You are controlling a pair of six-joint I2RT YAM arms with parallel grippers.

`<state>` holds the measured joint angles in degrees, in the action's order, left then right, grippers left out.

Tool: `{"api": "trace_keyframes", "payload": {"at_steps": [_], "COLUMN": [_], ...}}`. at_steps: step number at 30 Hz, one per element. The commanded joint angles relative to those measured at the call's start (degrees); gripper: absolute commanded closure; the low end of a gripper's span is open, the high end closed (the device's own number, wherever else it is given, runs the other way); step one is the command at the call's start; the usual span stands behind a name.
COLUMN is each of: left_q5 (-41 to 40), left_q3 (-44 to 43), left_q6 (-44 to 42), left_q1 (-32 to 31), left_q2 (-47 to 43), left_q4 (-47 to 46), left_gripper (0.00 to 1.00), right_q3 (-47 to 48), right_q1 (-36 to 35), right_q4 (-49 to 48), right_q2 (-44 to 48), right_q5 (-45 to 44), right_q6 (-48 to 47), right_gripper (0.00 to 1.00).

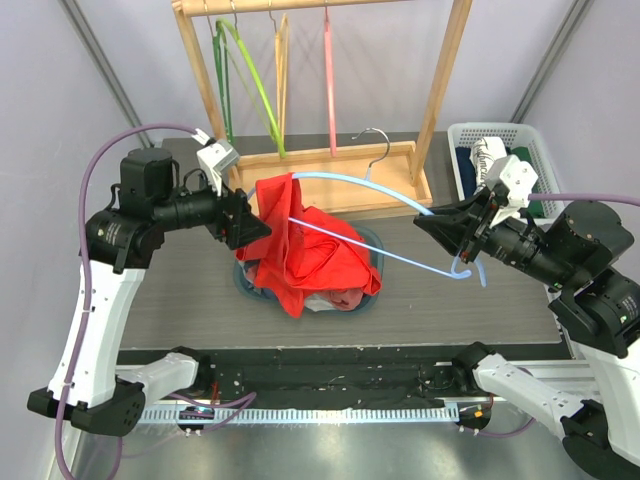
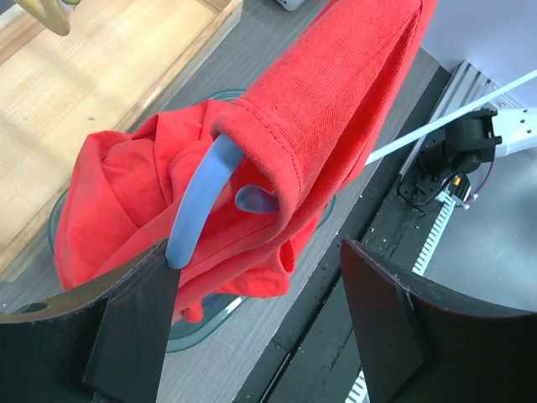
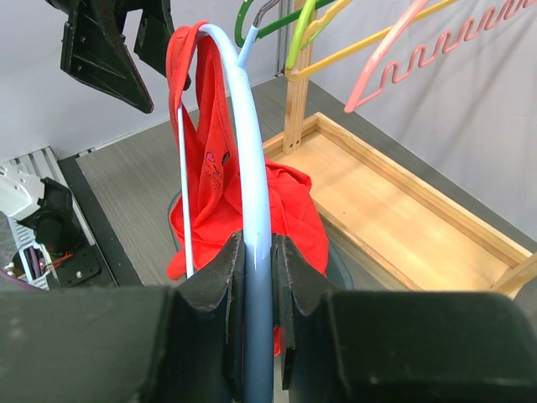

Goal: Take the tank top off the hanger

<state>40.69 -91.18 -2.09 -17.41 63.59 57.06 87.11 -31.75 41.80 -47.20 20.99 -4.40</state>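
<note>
Where it droops, tank top (image 1: 322, 252) lies in basin (image 1: 244, 285).

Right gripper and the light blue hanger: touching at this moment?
Touching. The right wrist view shows the right gripper closed on the light blue hanger, one finger pressed against each side of its arm, with no gap showing.

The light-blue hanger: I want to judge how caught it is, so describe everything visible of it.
The light-blue hanger looks like smooth plastic: a curved shoulder bar, a thin straight lower rod and a grey metal hook. It is held above the table. The right gripper is shut on one shoulder end; the other end sits inside a strap of the red tank top, which hangs from it. The open left gripper is at that end.
</note>
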Motion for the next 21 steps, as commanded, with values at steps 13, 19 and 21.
{"api": "trace_keyframes", "payload": {"at_steps": [13, 19, 21], "left_q5": [11.45, 7.56, 11.32], "left_q3": [-9.61, -15.79, -14.56], "left_q6": [-2.19, -7.40, -7.23], "left_q1": [-3.42, -2.98, -2.81], "left_q2": [2.06, -0.66, -2.15], "left_q4": [-1.62, 4.55, 4.38], "left_gripper": [0.12, 0.06, 0.03], "right_q3": [-15.39, -16.27, -16.62], "right_q1": [-2.44, -3.06, -3.06], "right_q4": [-20.89, -19.83, -19.83], "right_q2": [0.61, 1.23, 1.15], "right_q5": [0.46, -3.85, -3.77], "right_q6": [-6.75, -11.41, -11.77], "right_gripper": [0.99, 0.98, 0.98]}}
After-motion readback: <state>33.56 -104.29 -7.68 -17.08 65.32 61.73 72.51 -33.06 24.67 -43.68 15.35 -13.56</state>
